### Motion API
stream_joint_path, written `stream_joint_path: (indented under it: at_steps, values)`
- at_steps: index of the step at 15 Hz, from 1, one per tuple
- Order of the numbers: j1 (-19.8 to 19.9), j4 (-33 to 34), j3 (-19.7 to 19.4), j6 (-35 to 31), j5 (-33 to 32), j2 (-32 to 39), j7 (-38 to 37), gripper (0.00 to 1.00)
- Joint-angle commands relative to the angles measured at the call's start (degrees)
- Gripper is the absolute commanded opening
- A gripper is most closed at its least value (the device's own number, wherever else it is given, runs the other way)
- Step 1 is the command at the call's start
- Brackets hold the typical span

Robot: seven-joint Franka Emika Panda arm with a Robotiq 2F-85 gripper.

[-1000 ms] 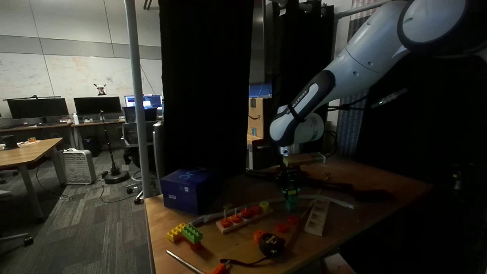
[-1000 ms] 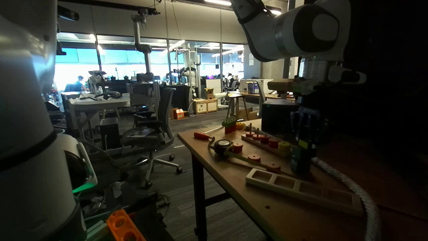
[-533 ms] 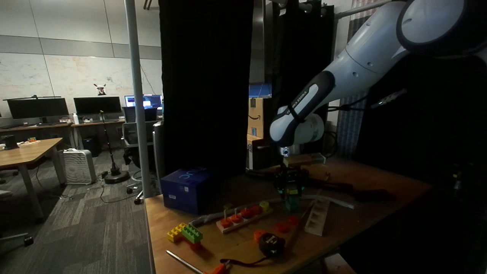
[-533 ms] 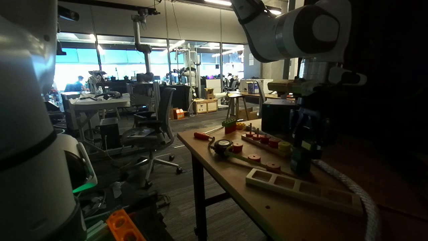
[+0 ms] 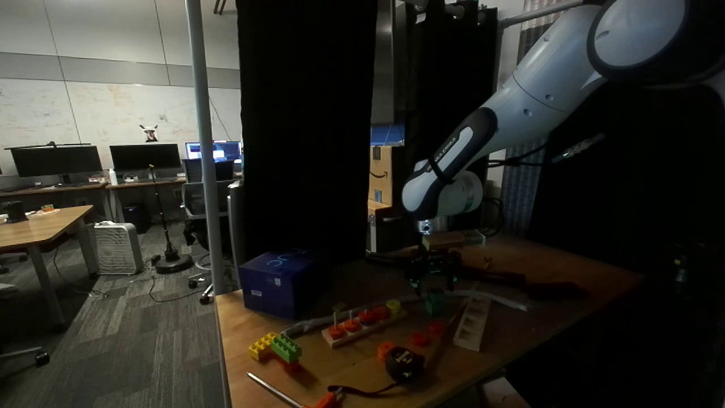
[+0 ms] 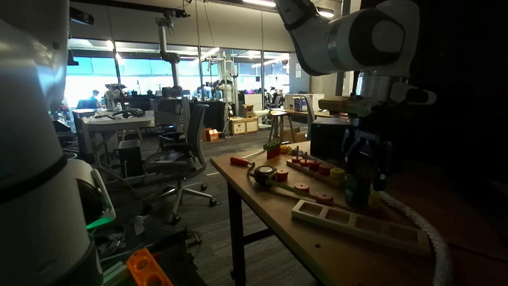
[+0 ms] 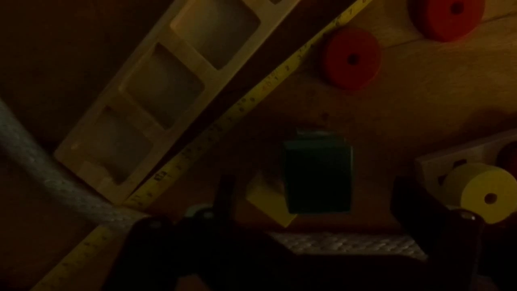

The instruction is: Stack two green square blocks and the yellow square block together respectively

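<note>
Here, green blocks (image 7: 318,178), stacked; alongside, yellow block (image 7: 269,202)

Yellow block (image 7: 270,201) partly covered!

Wrist view: green blocks (image 7: 318,178) mask its right side, the wooden tray (image 7: 188,55) runs off the top edge, a red disc (image 7: 448,24) is clipped there too, and in an exterior view shadow blurs the gripper (image 5: 434,283)!

Smudged whiteboard (image 5: 122,110) | grey carpet (image 5: 141,340) | black curtain (image 5: 306,130) | bright windows (image 6: 129,75) (table (image 6: 349,262) much dimmer)
</note>
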State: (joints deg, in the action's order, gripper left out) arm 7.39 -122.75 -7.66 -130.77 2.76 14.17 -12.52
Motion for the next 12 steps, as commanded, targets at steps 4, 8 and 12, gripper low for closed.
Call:
stream_joint_path:
  at_steps: [4, 8, 12]
  values:
    - [0.3, 1.1, -0.2, 1.1, 1.4, -1.1, 0.9, 1.0]
    - [0.1, 2.5, -0.1, 1.4, 2.2, -3.1, -0.1, 1.0]
    - [0.6, 2.8, -1.0, 0.3, 2.0, -5.1, -1.3, 1.0]
